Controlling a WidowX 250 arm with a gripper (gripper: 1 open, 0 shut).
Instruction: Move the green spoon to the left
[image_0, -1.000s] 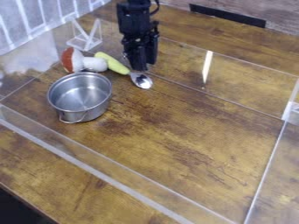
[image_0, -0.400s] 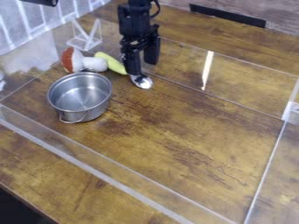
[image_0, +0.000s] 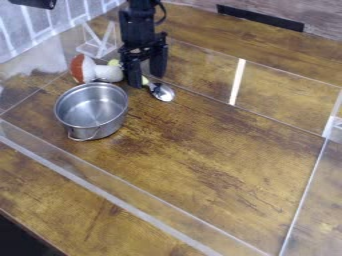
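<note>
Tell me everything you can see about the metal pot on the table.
The pot is round, open-topped and silvery, like shiny steel, with a small handle low on its near side. It stands upright on the wooden table, at the left of the picture, nearer the camera than the red-and-white object. The gripper isn't holding it.
</note>
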